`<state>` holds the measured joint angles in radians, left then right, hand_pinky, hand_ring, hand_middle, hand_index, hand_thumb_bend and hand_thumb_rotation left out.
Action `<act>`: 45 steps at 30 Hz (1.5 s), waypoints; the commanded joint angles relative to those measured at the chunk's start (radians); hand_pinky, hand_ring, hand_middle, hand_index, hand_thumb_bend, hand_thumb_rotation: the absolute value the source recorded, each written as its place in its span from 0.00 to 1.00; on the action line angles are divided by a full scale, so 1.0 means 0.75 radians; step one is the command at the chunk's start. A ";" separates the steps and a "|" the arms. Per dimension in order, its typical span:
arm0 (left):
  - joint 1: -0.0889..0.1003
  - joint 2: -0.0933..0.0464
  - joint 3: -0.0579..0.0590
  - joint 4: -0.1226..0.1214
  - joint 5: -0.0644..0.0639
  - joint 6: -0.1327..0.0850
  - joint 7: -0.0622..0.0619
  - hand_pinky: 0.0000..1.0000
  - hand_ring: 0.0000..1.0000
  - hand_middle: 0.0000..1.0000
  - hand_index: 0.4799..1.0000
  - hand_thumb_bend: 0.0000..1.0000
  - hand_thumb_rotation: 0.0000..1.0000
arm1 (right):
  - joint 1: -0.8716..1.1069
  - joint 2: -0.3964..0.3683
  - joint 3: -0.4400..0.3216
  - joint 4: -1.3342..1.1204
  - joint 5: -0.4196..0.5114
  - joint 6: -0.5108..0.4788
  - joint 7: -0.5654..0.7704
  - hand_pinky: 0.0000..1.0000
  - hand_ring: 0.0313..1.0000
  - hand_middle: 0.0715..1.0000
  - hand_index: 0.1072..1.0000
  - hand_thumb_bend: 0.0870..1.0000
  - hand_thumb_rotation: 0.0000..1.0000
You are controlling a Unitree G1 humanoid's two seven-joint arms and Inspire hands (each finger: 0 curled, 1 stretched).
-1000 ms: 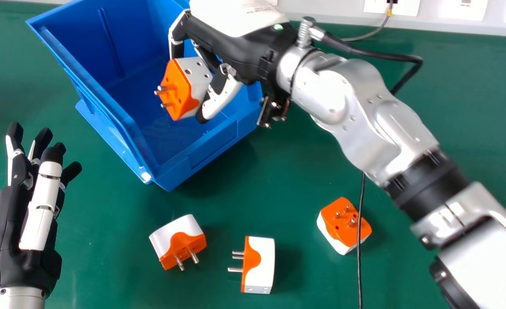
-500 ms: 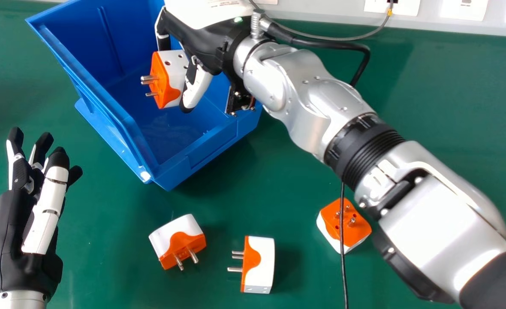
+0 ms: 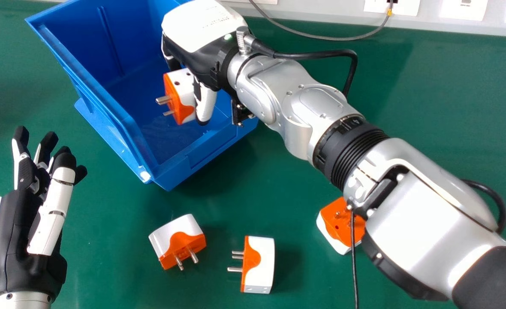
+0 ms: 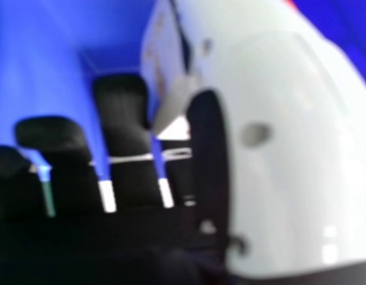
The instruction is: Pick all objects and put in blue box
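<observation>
- Dipping slightly since the last frame, the right hand (image 3: 199,58) is pinching an adapter (image 3: 181,96) over the blue box (image 3: 161,139), upper left.
- Left hand (image 3: 19,236) is showing relaxed fingers, lower left.
- Other adapters (image 3: 258,264) are lying lower centre and right.

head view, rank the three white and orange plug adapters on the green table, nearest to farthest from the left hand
1. Leftmost adapter, right of the left hand
2. Middle adapter, prongs pointing left
3. Rightmost adapter, partly behind the right arm

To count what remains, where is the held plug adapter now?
In the head view, left of centre: the plug adapter is in the right robot hand, over the blue box.
</observation>
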<state>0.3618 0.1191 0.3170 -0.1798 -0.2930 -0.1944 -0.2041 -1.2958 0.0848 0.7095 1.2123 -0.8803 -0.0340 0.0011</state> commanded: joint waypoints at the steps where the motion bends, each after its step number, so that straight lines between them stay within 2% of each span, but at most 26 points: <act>1: 0.010 -0.005 -0.004 -0.039 -0.008 -0.003 0.001 0.89 0.96 0.99 0.96 0.36 0.60 | -0.058 -0.014 0.017 -0.015 -0.023 0.018 -0.059 0.13 0.18 0.28 0.40 0.43 0.04; 3: 0.010 -0.008 -0.005 -0.044 -0.011 0.002 0.001 0.89 0.97 0.99 0.97 0.36 0.61 | -0.049 -0.017 0.026 -0.017 -0.027 0.025 -0.087 0.16 0.21 0.31 0.41 0.44 0.03; 7: -0.001 -0.005 0.000 -0.029 -0.019 -0.001 -0.009 0.90 0.97 1.00 0.97 0.36 0.62 | -0.026 -0.014 -0.005 -0.016 0.006 0.022 -0.125 0.20 0.27 0.34 0.42 0.45 0.02; 11: -0.002 -0.005 -0.003 -0.032 -0.011 -0.005 -0.010 0.90 0.97 1.00 0.98 0.37 0.62 | -0.003 -0.001 -0.059 -0.010 0.070 0.039 -0.117 0.19 0.30 0.36 0.42 0.45 0.01; 14: -0.008 -0.001 0.000 -0.020 -0.013 -0.008 -0.015 0.90 0.97 1.00 0.98 0.37 0.62 | 0.002 -0.003 -0.028 0.004 0.047 0.056 -0.116 0.19 0.30 0.36 0.42 0.45 0.01; 15: -0.010 0.000 0.000 -0.017 -0.012 -0.009 -0.016 0.90 0.97 1.00 0.98 0.37 0.62 | 0.002 -0.005 -0.015 0.007 0.037 0.060 -0.115 0.26 0.36 0.39 0.42 0.46 0.01; 17: -0.013 0.001 -0.002 -0.014 -0.007 -0.011 -0.017 0.90 0.97 1.00 0.98 0.37 0.62 | 0.008 -0.014 0.002 -0.005 0.027 0.063 -0.119 0.26 0.36 0.39 0.42 0.46 0.01; 18: -0.014 0.001 -0.002 -0.010 -0.006 -0.014 -0.020 0.91 0.98 1.00 0.98 0.36 0.62 | 0.013 -0.017 0.006 -0.007 0.023 0.063 -0.128 0.35 0.46 0.48 0.50 0.47 0.14; 19: -0.015 0.002 -0.002 -0.006 -0.006 -0.018 -0.023 0.91 0.98 1.00 0.98 0.36 0.62 | 0.017 -0.017 0.008 -0.005 0.021 0.064 -0.137 0.35 0.46 0.48 0.50 0.47 0.14; 20: -0.018 0.002 -0.001 -0.002 -0.004 -0.021 -0.025 0.91 0.98 1.00 0.99 0.36 0.62 | 0.021 -0.018 0.007 -0.003 0.022 0.063 -0.141 0.44 0.55 0.58 0.58 0.49 0.27; 21: -0.020 0.002 -0.001 0.000 -0.003 -0.023 -0.026 0.91 0.98 1.00 0.99 0.36 0.62 | 0.023 -0.018 0.006 -0.002 0.024 0.063 -0.143 0.44 0.55 0.58 0.58 0.49 0.27; 25: -0.017 0.001 -0.002 -0.004 -0.002 -0.023 -0.027 0.92 0.98 1.00 1.00 0.36 0.63 | 0.029 -0.019 0.003 -0.004 0.031 0.070 -0.137 0.71 0.83 0.86 0.83 0.55 0.64; 27: -0.018 0.001 -0.001 -0.006 -0.005 -0.017 -0.026 0.93 0.99 1.00 1.00 0.36 0.63 | 0.032 -0.018 0.005 -0.007 0.029 0.081 -0.138 0.78 0.91 0.93 0.89 0.56 0.73; 35: -0.025 0.003 -0.005 0.004 0.004 -0.024 -0.027 0.94 0.99 1.00 1.00 0.36 0.63 | 0.043 -0.023 0.013 -0.011 0.024 0.091 -0.158 0.85 0.98 0.99 0.95 0.58 0.82; 41: -0.027 0.002 -0.008 0.003 0.006 -0.027 -0.027 0.94 1.00 1.00 1.00 0.36 0.64 | 0.052 -0.025 0.011 -0.013 0.028 0.088 -0.167 0.85 0.98 1.00 0.96 0.59 0.83; 45: -0.033 0.007 -0.007 0.012 0.014 -0.031 -0.024 0.94 1.00 1.00 1.00 0.36 0.64 | 0.058 -0.029 0.010 -0.011 0.029 0.080 -0.180 0.86 0.98 1.00 0.96 0.59 0.83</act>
<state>0.3439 0.1157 0.3103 -0.1656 -0.2921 -0.1923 -0.2182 -1.2626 0.0779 0.7212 1.2106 -0.8630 0.0195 -0.1286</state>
